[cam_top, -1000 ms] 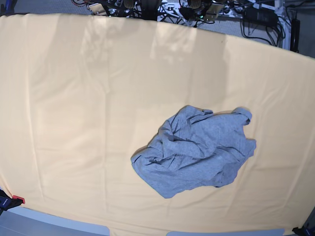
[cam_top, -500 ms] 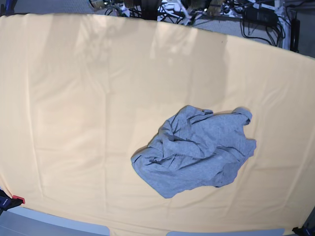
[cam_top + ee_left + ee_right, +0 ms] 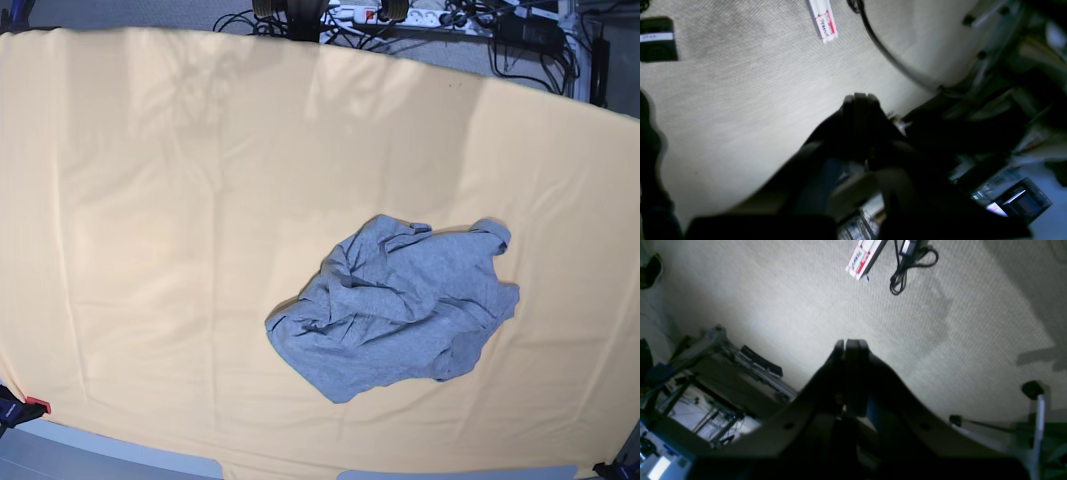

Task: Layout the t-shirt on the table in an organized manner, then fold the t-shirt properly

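Little has moved since the earlier base frame: only the dark hardware at the far table edge has drawn back, exposing more of a white power strip (image 3: 395, 14) at 12 o'clock; the t-shirt (image 3: 395, 307) lies as before. It sits crumpled, plain blue side showing, on the table (image 3: 150, 220), toward 4 o'clock from the table's middle, untouched by either arm. No lettering is visible on it.

Left end effector (image 3: 860, 97): fingers pressed together, holding nothing, above beige carpet (image 3: 740, 83). A white label strip (image 3: 823, 21) with red marking lies at 12 o'clock; its writing is too blurred to read.

Right end effector (image 3: 850, 341): likewise closed and empty over carpet. A white-and-red strip (image 3: 862, 260) lies at 12 o'clock beside a coiled black cable (image 3: 907, 263); text illegible.
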Tool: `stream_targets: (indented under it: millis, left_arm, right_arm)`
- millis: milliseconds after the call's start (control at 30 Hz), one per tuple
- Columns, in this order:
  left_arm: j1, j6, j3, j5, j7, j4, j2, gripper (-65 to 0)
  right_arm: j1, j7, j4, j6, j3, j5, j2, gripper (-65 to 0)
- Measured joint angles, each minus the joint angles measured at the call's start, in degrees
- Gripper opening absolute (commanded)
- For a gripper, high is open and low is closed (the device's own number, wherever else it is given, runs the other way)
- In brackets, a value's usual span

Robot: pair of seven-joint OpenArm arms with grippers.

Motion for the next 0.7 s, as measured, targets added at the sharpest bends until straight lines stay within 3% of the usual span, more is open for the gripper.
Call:
stream_targets:
  millis: [167, 400, 533, 700]
  left_arm:
    - [10.62, -0.22, -2.54, -0.48, -0.22, 18.01, -5.2, -65.0]
    - [22.38, -0.26, -17.35, -1.99, 1.07, 40.7, -6.01, -65.0]
    - [25.16, -0.07, -25.46, -3.23, 1.4, 50.9, -6.05, -65.0]
    - [25.55, -0.28, -30.93, -6.84, 1.62, 54.86, -5.92, -65.0]
  right_arm:
    - [-11.28, -0.87, 17.05, -5.25, 0.33, -0.22, 3.93, -65.0]
    - [-24.24, -4.79, 40.35, -11.52, 2.03, -8.28, 3.74, -65.0]
    - [-24.72, -4.9, 50.8, -14.29, 4.35, -11.85, 3.89, -65.0]
    - [-25.2, -6.82, 50.4, -17.27, 5.75, -15.8, 3.87, -65.0]
